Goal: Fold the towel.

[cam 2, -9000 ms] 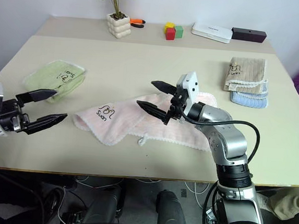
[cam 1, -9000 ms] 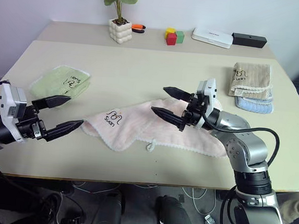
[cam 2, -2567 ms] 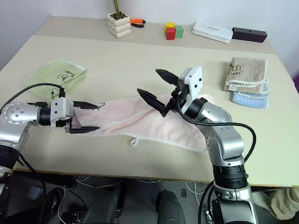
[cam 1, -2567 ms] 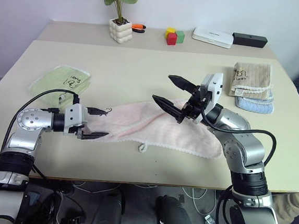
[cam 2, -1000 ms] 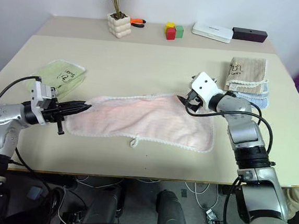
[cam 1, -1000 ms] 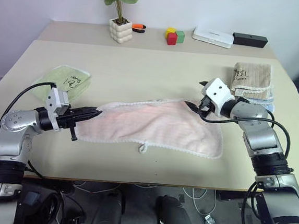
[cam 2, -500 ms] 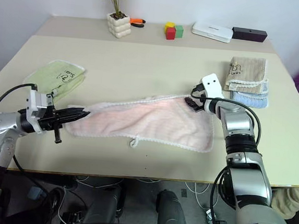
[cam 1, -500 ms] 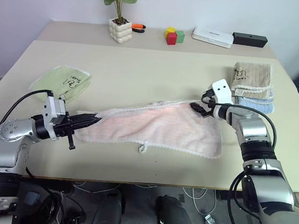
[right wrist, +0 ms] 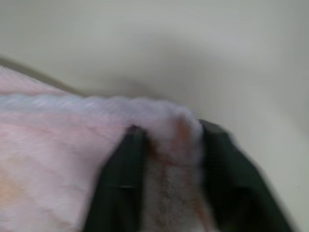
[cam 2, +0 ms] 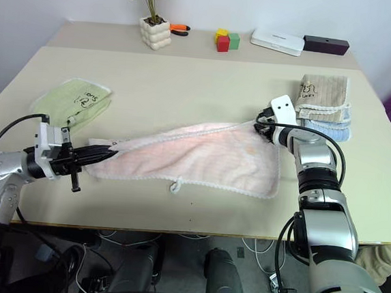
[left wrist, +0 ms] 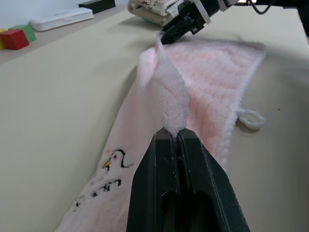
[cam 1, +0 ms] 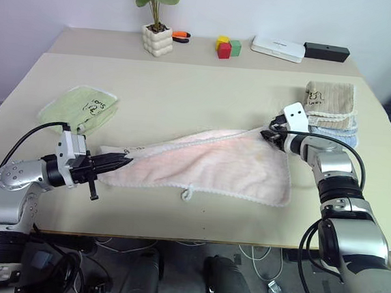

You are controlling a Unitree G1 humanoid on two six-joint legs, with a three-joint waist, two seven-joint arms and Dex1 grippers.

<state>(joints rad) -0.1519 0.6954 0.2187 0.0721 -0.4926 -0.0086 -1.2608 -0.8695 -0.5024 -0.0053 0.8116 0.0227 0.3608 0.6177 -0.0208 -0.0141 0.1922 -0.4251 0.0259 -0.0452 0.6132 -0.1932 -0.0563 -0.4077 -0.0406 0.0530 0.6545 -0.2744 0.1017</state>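
The pale pink towel lies spread across the middle of the table, its small loop hanging at the near edge. My left gripper is shut on the towel's far left corner, beside the dark logo. My right gripper is at the far right corner, and its fingers are closing with pink cloth bunched between them. The far edge runs taut and slightly raised between the two grippers.
A folded light green towel lies at the left. A beige towel is stacked on a blue one just behind my right gripper. A plant pot, coloured blocks and two boxes stand at the back.
My right gripper moved right to the towel's far right corner and is closing on it. The far edge has pulled taut. The left gripper stays shut on its corner.
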